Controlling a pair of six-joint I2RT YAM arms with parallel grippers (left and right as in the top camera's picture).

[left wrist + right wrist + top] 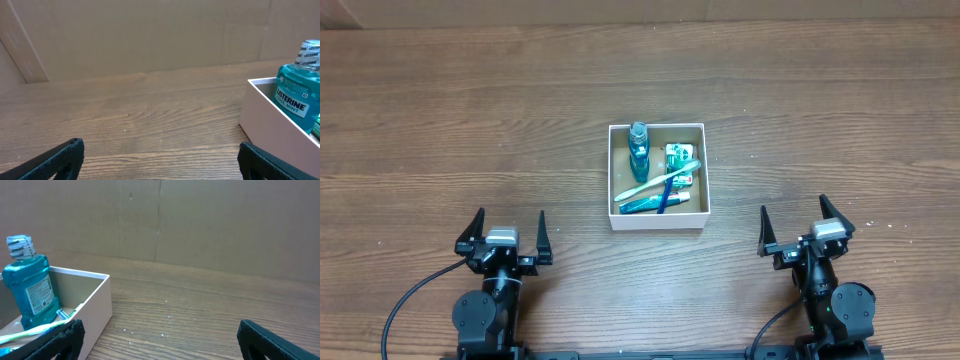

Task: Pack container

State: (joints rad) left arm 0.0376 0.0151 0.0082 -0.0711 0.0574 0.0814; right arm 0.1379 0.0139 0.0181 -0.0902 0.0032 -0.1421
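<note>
The container (657, 218), a small square white-walled box with a brown bottom, sits mid-table. Inside stand a blue mouthwash bottle (638, 150), a green-and-white toothbrush (658, 181), a blue toothbrush (655, 203) and a small toothpaste pack (680, 157). My left gripper (506, 236) is open and empty at the front left, well clear of the box. My right gripper (807, 230) is open and empty at the front right. The left wrist view shows the container's wall (270, 117) and the bottle (299, 90) at right. The right wrist view shows the wall (92, 311) and bottle (28, 290) at left.
A brown cardboard wall (150, 35) stands along the table's far edge, also in the right wrist view (200, 225). The wood table (440, 130) extends to both sides of the box.
</note>
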